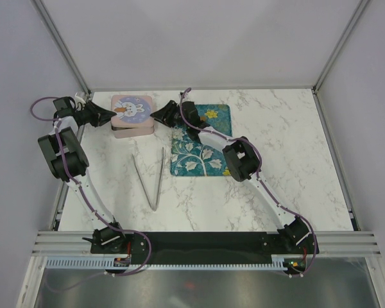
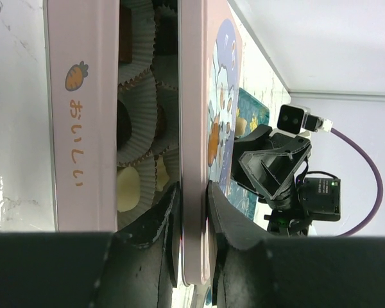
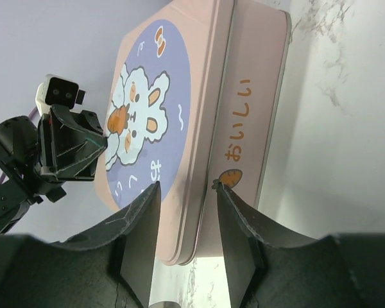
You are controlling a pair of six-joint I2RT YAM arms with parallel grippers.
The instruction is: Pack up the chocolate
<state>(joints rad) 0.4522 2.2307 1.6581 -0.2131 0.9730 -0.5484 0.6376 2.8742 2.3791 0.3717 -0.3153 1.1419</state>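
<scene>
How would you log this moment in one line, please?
left pincer: clamped on lid edge | right pincer: straddling opposite edge | chocolates: in tin | tongs: on table

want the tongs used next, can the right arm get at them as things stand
Probably yes: the tongs lie uncovered on the table, though the right gripper must first back off the lid.

A: How do the arms look?

B: Left arm (image 1: 90, 196) and right arm (image 1: 269, 196): white links, bulky black joints (image 1: 63, 154), purple cables (image 2: 356, 147) looping alongside. Black wedge fingers (image 3: 141, 221); a white two-lens camera block (image 2: 294, 119) on the wrist.
</scene>
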